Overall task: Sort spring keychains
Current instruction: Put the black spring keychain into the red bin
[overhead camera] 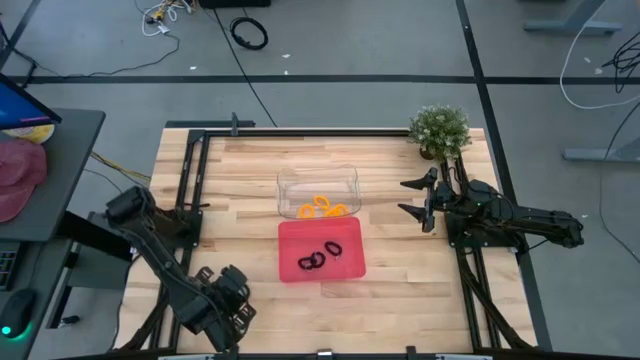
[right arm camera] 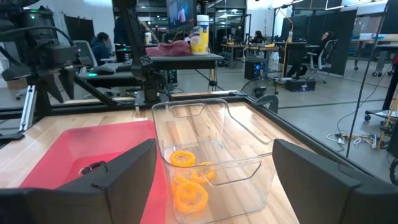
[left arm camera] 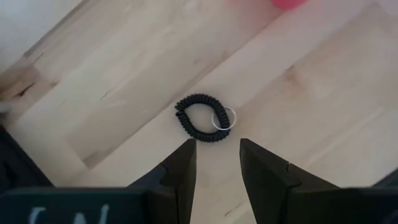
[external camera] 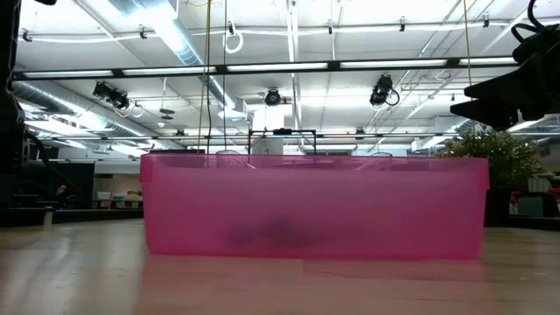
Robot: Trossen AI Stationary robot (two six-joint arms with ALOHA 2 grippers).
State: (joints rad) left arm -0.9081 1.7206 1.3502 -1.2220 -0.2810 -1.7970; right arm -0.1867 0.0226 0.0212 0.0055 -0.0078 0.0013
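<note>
One black spring keychain [left arm camera: 199, 118] with a metal ring lies flat on the bare wood. My left gripper [left arm camera: 217, 143] hangs open above it near the table's front left [overhead camera: 232, 300], pointing down; its fingers are clear of the coil. In the high view the arm hides that keychain. More black keychains [overhead camera: 320, 256] lie in the red tray [overhead camera: 290, 235]. Orange keychains [overhead camera: 322, 208] lie in the clear bin [overhead camera: 345, 175] behind it. My right gripper [overhead camera: 404, 197] waits open at the right, level, facing the bin [right arm camera: 211, 124].
A potted plant [overhead camera: 440, 130] stands at the far right corner beside the right arm. The tray's pink wall [external camera: 315, 206] fills the low view. Bare wood lies around the lone keychain and in front of the tray.
</note>
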